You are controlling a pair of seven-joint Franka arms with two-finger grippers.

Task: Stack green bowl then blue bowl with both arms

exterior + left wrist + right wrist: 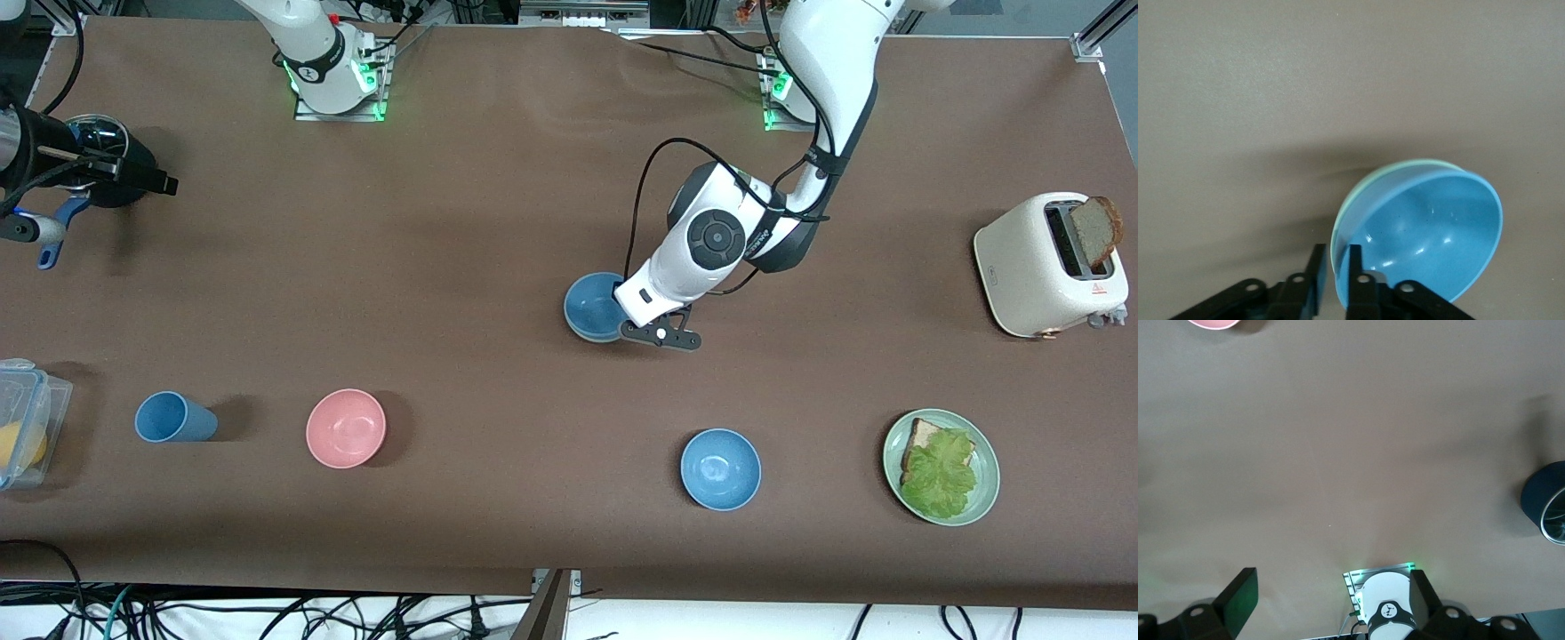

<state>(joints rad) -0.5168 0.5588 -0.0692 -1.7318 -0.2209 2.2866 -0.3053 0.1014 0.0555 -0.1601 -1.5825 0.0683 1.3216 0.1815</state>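
The blue bowl (594, 307) sits near the table's middle, nested in the green bowl. In the left wrist view only a thin mint rim of the green bowl (1405, 164) shows round the blue bowl (1431, 230). My left gripper (628, 322) (1335, 259) is at the stack's edge toward the left arm's end. It is opening around the blue bowl's wall, one finger inside and one outside. My right gripper (133, 173) (1331, 587) is open and empty, waiting at the right arm's end of the table.
A brighter blue bowl (720, 468), a pink bowl (346, 428) and a blue cup (173, 417) stand nearer the camera. A green plate (985, 462) holds bread and lettuce. A toaster (1049, 265) stands at the left arm's end. A dark cup (1546, 503) and a clear box (22, 418) are at the right arm's end.
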